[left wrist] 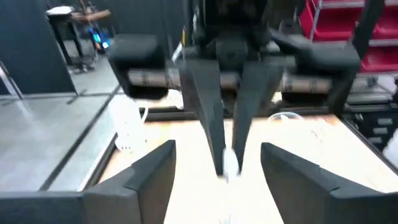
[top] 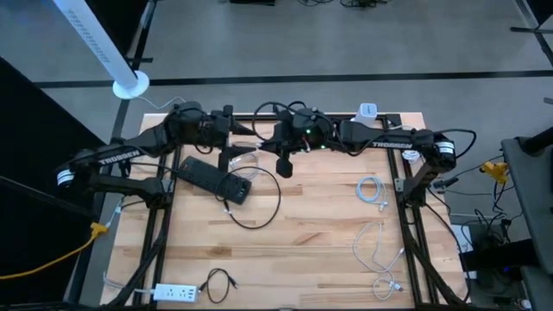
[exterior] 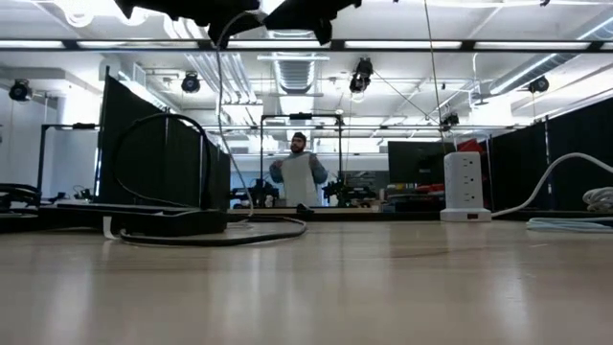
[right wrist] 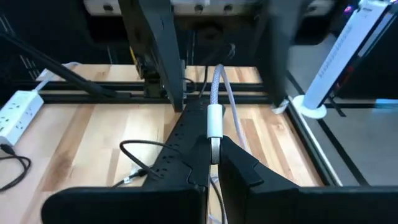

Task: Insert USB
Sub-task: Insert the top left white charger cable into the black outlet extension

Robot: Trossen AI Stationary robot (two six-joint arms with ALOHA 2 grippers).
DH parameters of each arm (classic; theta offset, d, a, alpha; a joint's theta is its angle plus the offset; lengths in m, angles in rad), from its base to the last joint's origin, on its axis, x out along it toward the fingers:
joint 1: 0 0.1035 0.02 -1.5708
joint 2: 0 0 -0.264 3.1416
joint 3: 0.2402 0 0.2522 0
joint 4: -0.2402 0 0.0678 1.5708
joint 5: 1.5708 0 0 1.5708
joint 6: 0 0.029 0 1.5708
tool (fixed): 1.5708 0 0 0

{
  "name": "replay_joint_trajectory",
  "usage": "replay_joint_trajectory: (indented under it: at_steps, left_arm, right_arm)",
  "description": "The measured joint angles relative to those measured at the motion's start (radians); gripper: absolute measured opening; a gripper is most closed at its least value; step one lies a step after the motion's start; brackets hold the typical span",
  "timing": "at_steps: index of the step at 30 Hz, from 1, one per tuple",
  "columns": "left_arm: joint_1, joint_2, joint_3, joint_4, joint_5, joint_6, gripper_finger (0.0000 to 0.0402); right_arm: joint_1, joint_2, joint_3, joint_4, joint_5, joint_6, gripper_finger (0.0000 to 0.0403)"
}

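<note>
A USB plug [right wrist: 213, 124] with a white-and-silver housing and a braided cable [right wrist: 227, 93] hangs in the air, with my right gripper [right wrist: 213, 171] shut on it. Below it on the table lies a black power strip [right wrist: 177, 146], also the black power strip [top: 212, 177] in the high view, left of centre. My right gripper [top: 282, 162] is at the table's far middle. My left gripper [left wrist: 217, 180] faces it from the left, open, with the plug's cable between its fingers. In the high view my left gripper [top: 251, 131] is just left of the right one. My right gripper pinches the plug's grey end [right wrist: 214, 149] between its two fingers. The white housing sticks out past the fingertips along the line of the fingers, and the cable leads on from it. The plug is lifted clear above the black power strip.
A black cable [top: 259, 207] loops from the black strip over the table's middle. White cables [top: 371, 190] lie at the right, a white power strip [top: 173, 294] at the near left, and a white socket tower [top: 367, 111] at the far edge. A person [exterior: 299, 177] stands in the room behind.
</note>
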Motion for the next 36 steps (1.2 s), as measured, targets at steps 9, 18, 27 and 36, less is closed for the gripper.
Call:
replay_joint_trajectory:
  at_steps: [9, 18, 27, 36]
  left_arm:
    - [0.0, 0.008, 0.047, -0.023, -0.009, 0.011, 0.0083]
    - [0.0, 0.038, 0.049, -0.034, -0.008, 0.007, 0.0081]
    - [0.0, 0.044, 0.049, -0.057, 0.0, 0.01, 0.0102]
    - [0.0, 0.044, 0.05, -0.129, 0.018, -0.077, 0.0002]
  right_arm:
    - [0.0, -0.023, 0.0, -0.005, 0.016, -0.008, 0.0005]
    - [0.0, -0.023, 0.0, -0.012, 0.02, -0.003, 0.0005]
    - [0.0, -0.023, 0.0, -0.018, 0.016, 0.0, 0.0005]
    - [0.0, -0.023, 0.0, -0.012, 0.014, -0.015, 0.0005]
